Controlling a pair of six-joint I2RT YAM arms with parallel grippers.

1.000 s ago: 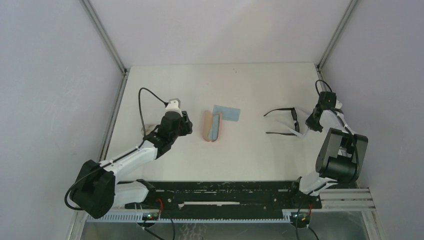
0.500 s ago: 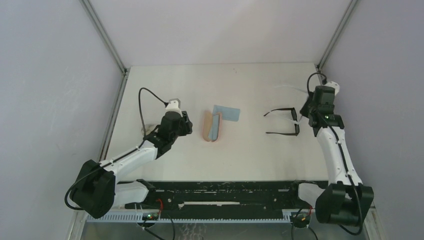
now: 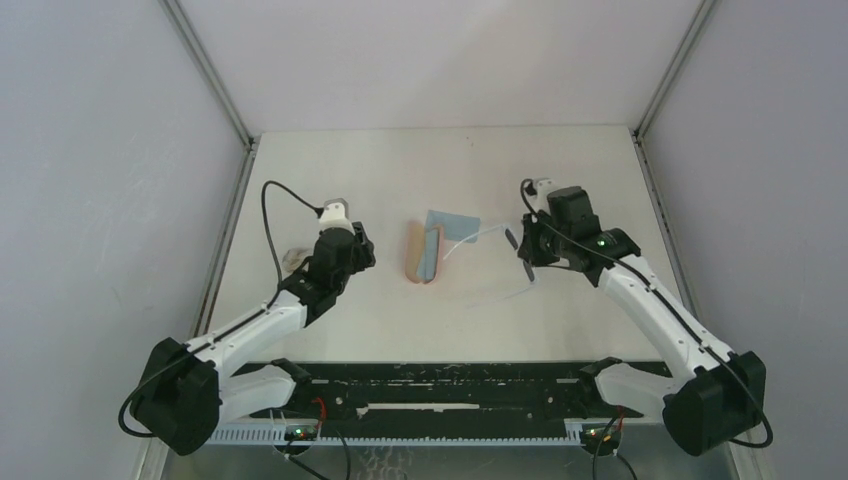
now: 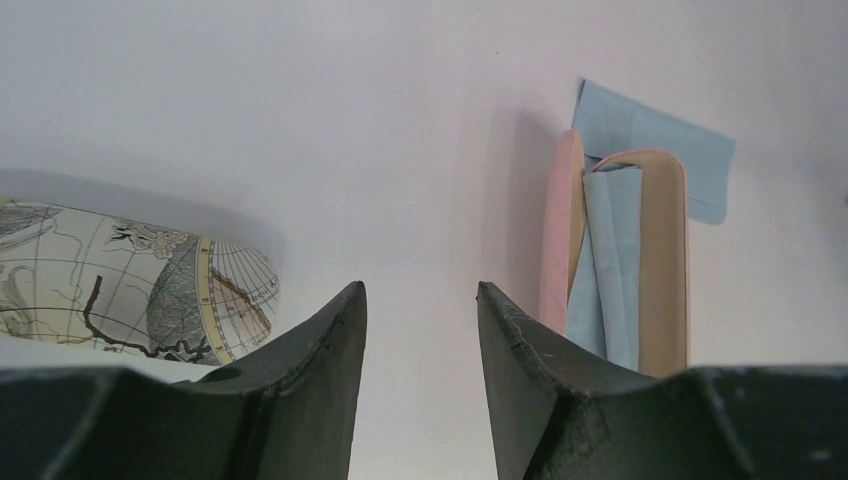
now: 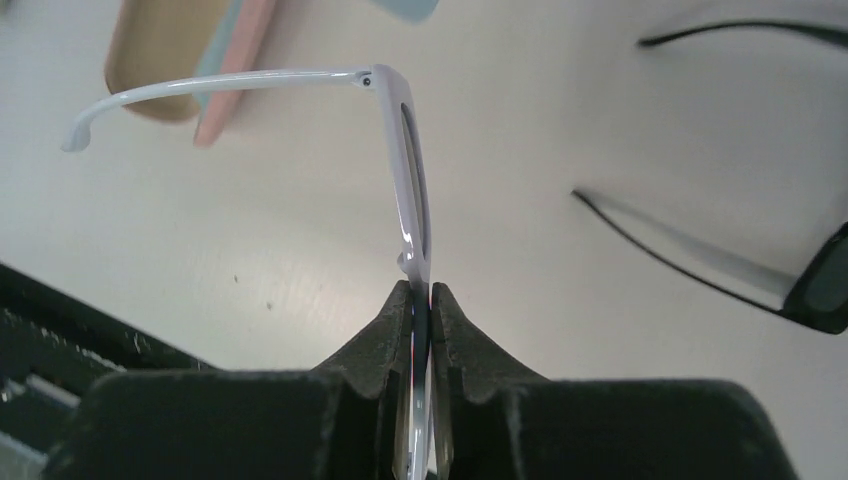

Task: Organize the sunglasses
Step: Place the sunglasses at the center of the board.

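My right gripper (image 5: 422, 290) is shut on the front of a pair of white-framed glasses (image 5: 410, 170) and holds them above the table. Their temple arm points left toward the open pink case (image 5: 180, 40). In the top view the gripper (image 3: 527, 262) is right of the pink case (image 3: 422, 255), with the white glasses (image 3: 478, 240) between them. The black sunglasses (image 5: 815, 290) lie on the table at the right of the right wrist view; my right arm hides them in the top view. My left gripper (image 4: 420, 290) is open and empty, left of the pink case (image 4: 615, 270).
The pink case holds a light-blue cloth (image 4: 610, 260). A second light-blue cloth (image 3: 457, 225) lies flat behind it. A map-patterned case (image 4: 120, 285) lies to the left of my left gripper and shows in the top view (image 3: 295, 258). A black rail (image 3: 440, 385) runs along the near edge.
My right arm has swung left from the table's right side, carrying the white-framed glasses up and over toward the pink case. The left arm has shifted slightly back and left.
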